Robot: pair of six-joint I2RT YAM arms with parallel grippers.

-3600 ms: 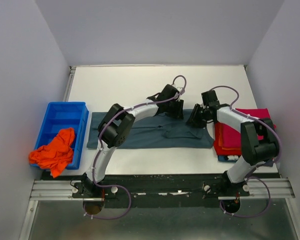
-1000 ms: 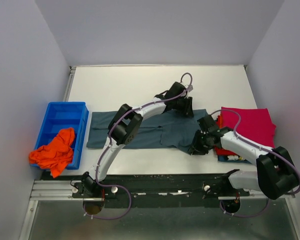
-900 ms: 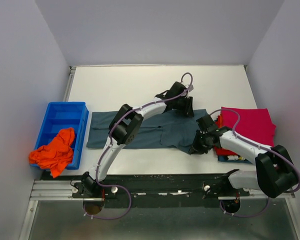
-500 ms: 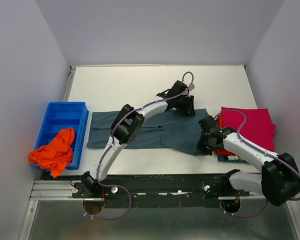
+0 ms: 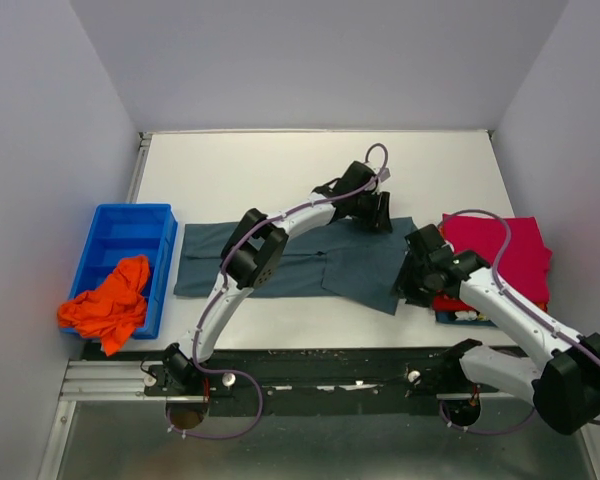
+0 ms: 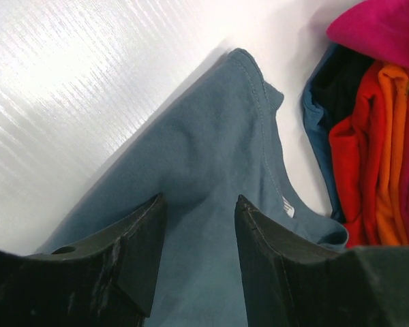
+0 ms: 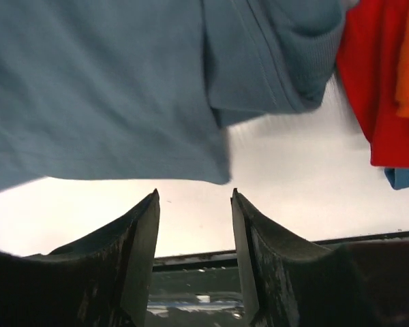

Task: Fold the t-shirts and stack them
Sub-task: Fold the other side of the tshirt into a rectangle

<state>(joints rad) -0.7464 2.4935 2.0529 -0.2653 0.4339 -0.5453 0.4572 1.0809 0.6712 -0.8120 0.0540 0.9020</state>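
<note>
The slate grey-blue t-shirt (image 5: pixel 355 270) lies spread across the table's middle, its right part folded into a pointed flap. My left gripper (image 5: pixel 376 214) hovers open over its far right edge, near the collar (image 6: pixel 266 129); cloth lies beneath the jaws, not pinched (image 6: pixel 200 204). Just off the shirt's near right corner (image 7: pixel 215 174), my right gripper (image 5: pixel 410 286) stands open, with only bare table between its fingers (image 7: pixel 194 197). A folded stack, with a magenta-pink t-shirt (image 5: pixel 500 245) on top and red (image 7: pixel 375 82) and orange (image 6: pixel 388 136) beneath, sits at the right. A crumpled orange t-shirt (image 5: pixel 105 300) hangs out of the bin.
A blue plastic bin (image 5: pixel 130 228) stands at the table's left edge. White table (image 5: pixel 240 175) stretches behind the shirt to the back wall. The metal rail with the arm bases (image 5: pixel 320 378) runs along the near edge.
My right gripper shut on the grey-blue shirt's near right edge, then opened and let it go, drawing back to the right. The left gripper opened a little wider and moved a little to the right.
</note>
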